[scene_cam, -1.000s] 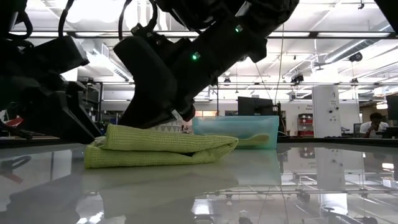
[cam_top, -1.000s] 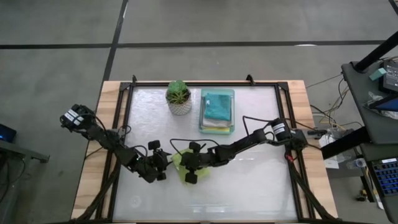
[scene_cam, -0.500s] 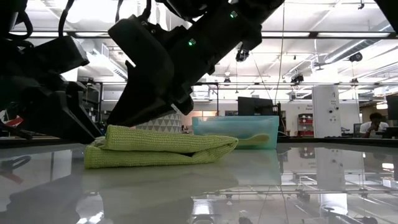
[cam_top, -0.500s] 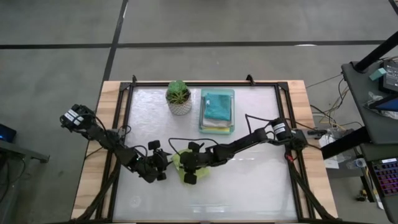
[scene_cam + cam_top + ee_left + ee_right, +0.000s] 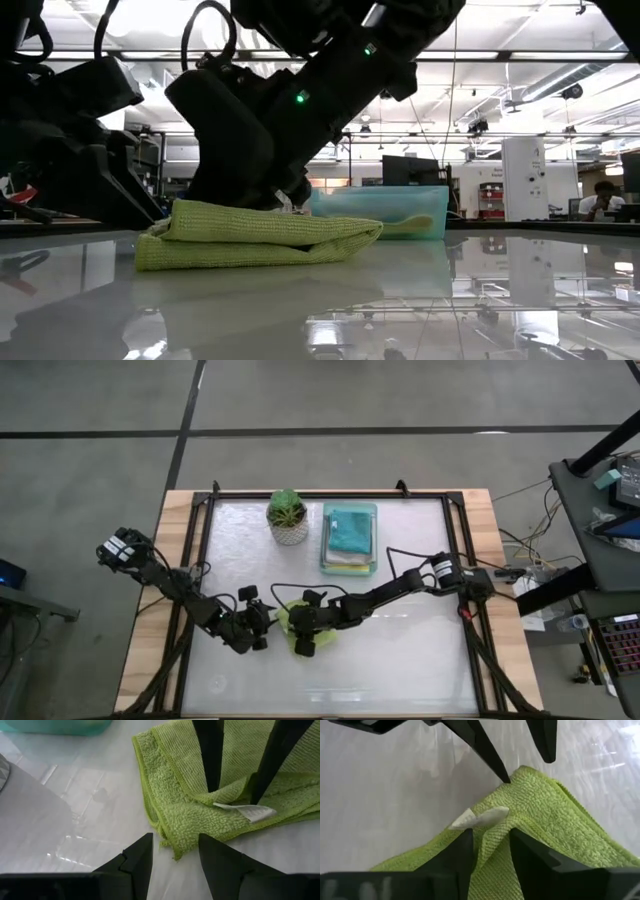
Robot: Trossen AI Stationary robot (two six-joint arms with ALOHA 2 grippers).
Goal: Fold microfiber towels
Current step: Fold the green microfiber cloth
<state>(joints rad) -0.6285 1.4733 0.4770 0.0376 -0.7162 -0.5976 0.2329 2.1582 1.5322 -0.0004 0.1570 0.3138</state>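
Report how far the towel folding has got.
Done: a teal towel and others lie stacked in the mint tray. In hand: the lime green towel lies folded on the table, the right claw open over its fold, the left claw open beside it. Left: moving it to the tray.

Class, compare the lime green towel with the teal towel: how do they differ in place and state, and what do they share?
The lime green towel lies on the bare table near the front; the teal towel sits in the tray at the back.

The lime green towel lies loosely folded with an uneven edge, the right gripper and left gripper at it; the teal towel lies flat and neat on a stack, untouched.

Both are soft folded cloths.
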